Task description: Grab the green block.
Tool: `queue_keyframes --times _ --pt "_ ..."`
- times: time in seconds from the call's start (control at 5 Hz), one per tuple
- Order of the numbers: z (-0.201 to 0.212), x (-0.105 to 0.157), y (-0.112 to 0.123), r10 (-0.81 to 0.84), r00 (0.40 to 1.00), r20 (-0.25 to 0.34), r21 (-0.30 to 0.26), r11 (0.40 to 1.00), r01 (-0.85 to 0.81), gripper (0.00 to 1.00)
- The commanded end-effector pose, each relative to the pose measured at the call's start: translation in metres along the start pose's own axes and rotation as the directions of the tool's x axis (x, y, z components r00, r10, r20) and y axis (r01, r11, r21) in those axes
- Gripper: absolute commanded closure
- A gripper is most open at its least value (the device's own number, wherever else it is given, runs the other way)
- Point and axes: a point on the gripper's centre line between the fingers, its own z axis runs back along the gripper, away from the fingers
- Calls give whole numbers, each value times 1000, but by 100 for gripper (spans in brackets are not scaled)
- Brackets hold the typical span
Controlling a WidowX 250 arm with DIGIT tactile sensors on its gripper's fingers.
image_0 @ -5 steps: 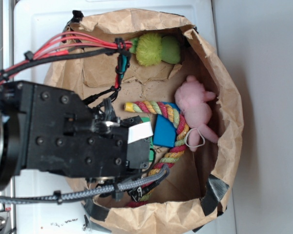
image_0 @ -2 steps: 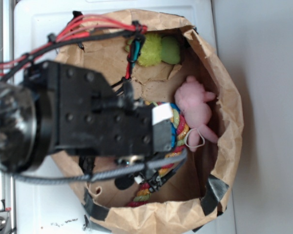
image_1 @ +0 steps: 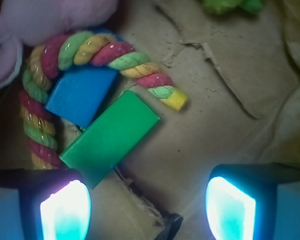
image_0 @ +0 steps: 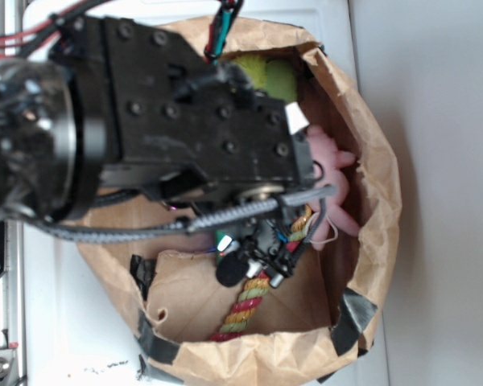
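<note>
The green block [image_1: 111, 138] is a plain bright green and the block [image_1: 81, 95] touching it is solid blue. The rope [image_1: 115, 56] twists pink, yellow and light green strands with a yellow tip, beside a pale pink plush [image_1: 37, 20] on brown cardboard [image_1: 225, 120]; the gripper [image_1: 147, 207] pads glow cyan

Black arm [image_0: 145, 129] over paper bag [image_0: 370, 161]

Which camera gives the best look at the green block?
The wrist view: the green block lies fully visible on the brown paper beside the blue block, ahead of the open gripper. In the exterior view the arm hides it almost completely.
</note>
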Motion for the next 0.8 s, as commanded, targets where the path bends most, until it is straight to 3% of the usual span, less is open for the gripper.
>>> queue_keyframes --times 0.0,0.6 --pt "6 6 -17 98 993 59 -29 995 -96 0" --pt "-9 1 -44 111 990 82 -4 994 -112 0"
